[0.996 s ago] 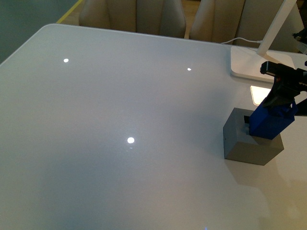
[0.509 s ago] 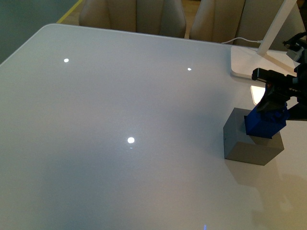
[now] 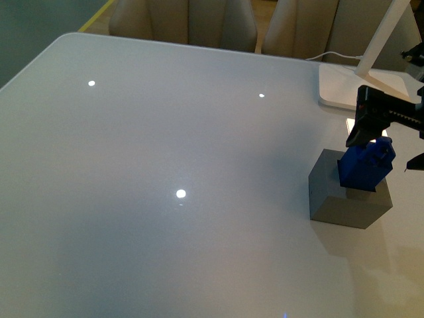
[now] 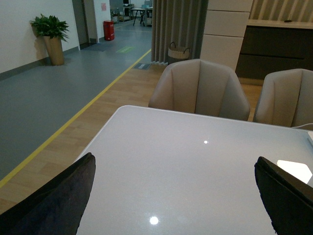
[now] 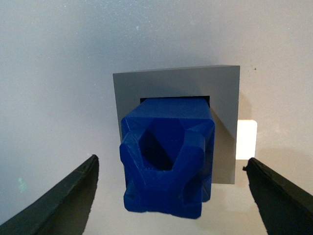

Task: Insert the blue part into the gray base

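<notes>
Blue part: the blue part point(image 3: 366, 165) stands with its lower end in the square hole in the top of the gray base point(image 3: 344, 202); its knobby looped top sticks up well above the cube.
Seen from the right wrist: the blue part point(image 5: 167, 156) fills most of the hole in the gray base point(image 5: 225, 88), with a thin dark gap showing along the hole's edge.
Gray base: on the white bench point(image 3: 165, 146), at its right side, nearer than the flat white lamp foot point(image 3: 344, 83) and apart from it.
Right hand: the right hand point(image 3: 383, 152) hangs just above the blue part, spread wide and gripping nothing; in the wrist view the right hand point(image 5: 171, 160) has one dark finger on each side of the part, with clear bench between each finger and the blue plastic.
Left hand: the left hand point(image 4: 174, 164) is spread wide and holds nothing; it is above the bench and faces the beige chairs point(image 4: 198, 88) at the far edge.
Light: a bright patch point(image 3: 358, 129) lies on the bench between the lamp foot and the gray base.
</notes>
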